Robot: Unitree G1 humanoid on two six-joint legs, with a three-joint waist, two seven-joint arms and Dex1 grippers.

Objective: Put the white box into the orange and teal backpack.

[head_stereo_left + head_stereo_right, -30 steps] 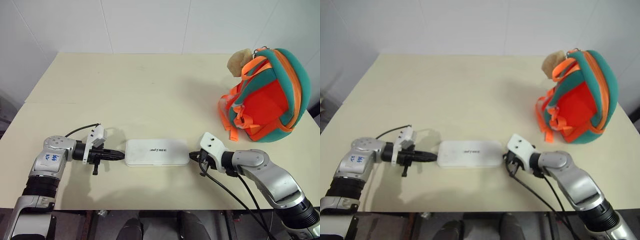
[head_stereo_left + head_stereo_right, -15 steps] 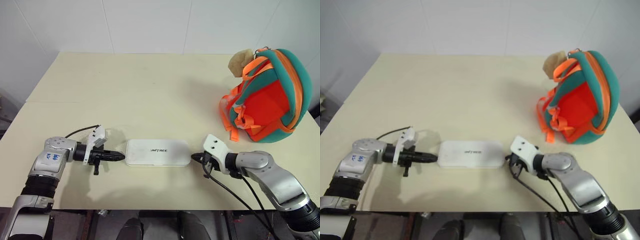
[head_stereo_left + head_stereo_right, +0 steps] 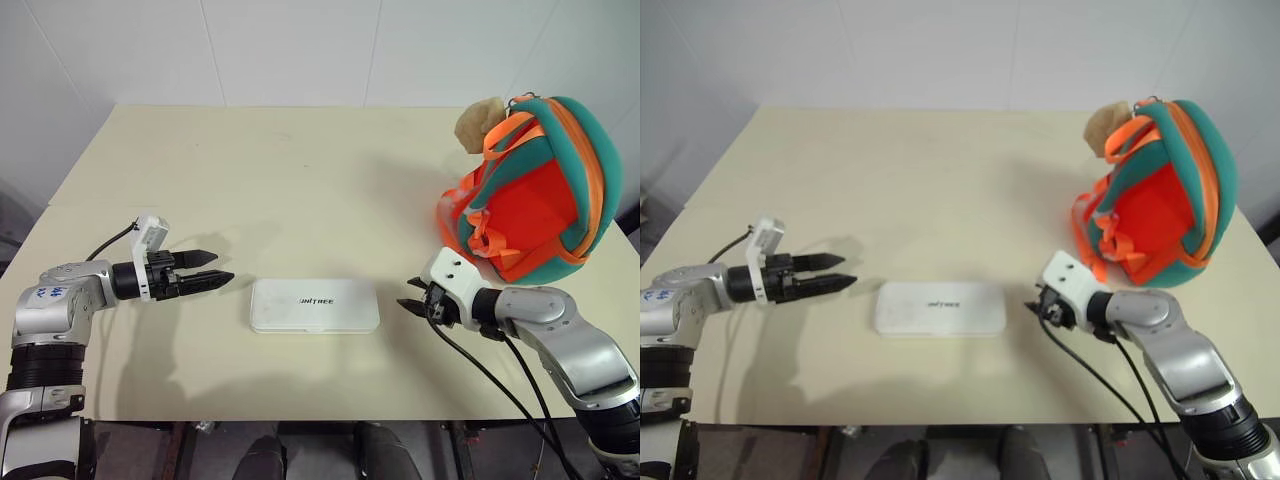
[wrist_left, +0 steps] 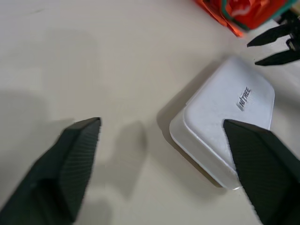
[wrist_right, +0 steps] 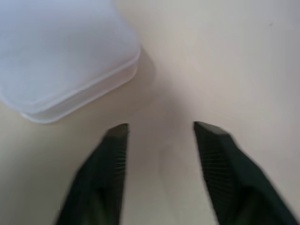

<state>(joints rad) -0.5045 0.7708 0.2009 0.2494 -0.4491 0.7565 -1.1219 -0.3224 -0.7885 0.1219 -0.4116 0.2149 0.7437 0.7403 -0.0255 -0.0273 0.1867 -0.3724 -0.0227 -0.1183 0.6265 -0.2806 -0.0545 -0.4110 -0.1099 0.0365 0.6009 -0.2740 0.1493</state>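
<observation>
The white box [image 3: 314, 305] lies flat on the cream table [image 3: 300, 180], near its front edge, dark lettering on its lid. My left gripper [image 3: 214, 270] hovers a short way off the box's left end, open, with nothing between its fingers. Off the box's right end sits my right gripper [image 3: 412, 295], also open and empty, a small gap from the box. The orange and teal backpack [image 3: 540, 195] stands at the table's right side with a tan plush ball [image 3: 478, 122] on top. The left wrist view shows the box [image 4: 229, 124] ahead and the backpack [image 4: 243, 11] beyond it.
White tiled walls rise behind the table. Black cables trail from the right wrist over the front edge. Bare tabletop stretches between the box and the backpack [image 3: 1160, 195] and across the far half.
Both grippers have opened and drawn away from the box's ends, the left one outward to the left and a little up, the right one to the right. The box stays put.
</observation>
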